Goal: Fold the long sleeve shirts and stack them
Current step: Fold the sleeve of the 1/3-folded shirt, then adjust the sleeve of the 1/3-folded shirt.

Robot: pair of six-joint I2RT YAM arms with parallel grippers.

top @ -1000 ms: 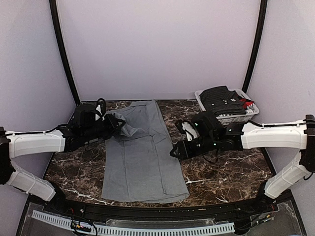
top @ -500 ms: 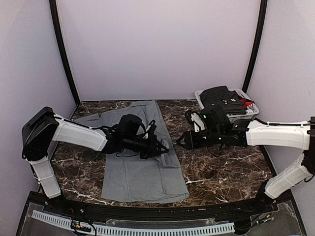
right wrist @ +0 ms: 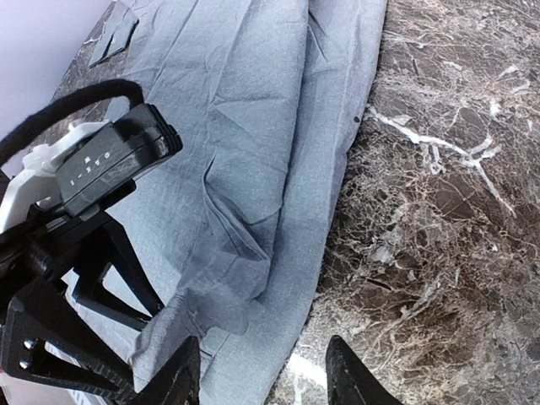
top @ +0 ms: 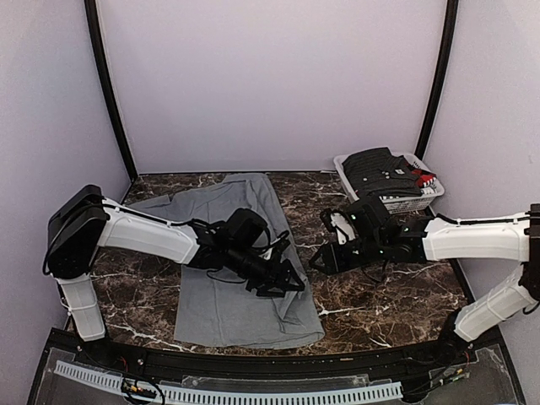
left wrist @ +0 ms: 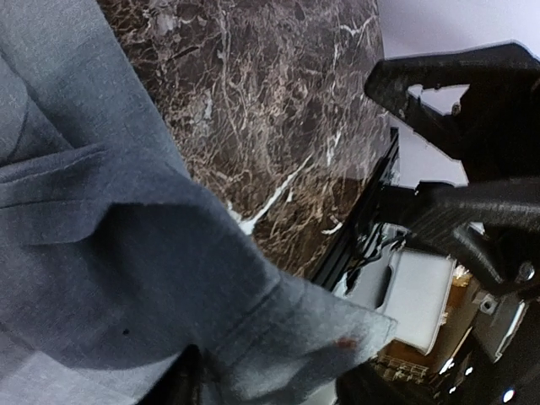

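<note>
A grey long sleeve shirt (top: pixel 228 314) lies flat on the marble table, collar end toward the back. One sleeve is folded across its body toward the right edge. My left gripper (top: pixel 283 283) reaches over the shirt's right side and is open. The sleeve cuff (left wrist: pixel 337 329) lies loose between its fingers (left wrist: pixel 181 381). My right gripper (top: pixel 319 260) hovers just right of the shirt's edge, open and holding nothing. In the right wrist view its fingertips (right wrist: pixel 181 371) straddle the shirt's hem (right wrist: pixel 304 278) and the bare marble, with the cuff (right wrist: pixel 169 329) beside them.
A white basket (top: pixel 396 203) with dark folded clothes stands at the back right. Bare marble (top: pixel 388 295) shows right of the shirt and also on its left. Black frame posts rise at both back corners.
My left arm has swept the sleeve from the shirt's left side across to its right edge, and its jaws have opened. The right gripper shifted slightly to the right.
</note>
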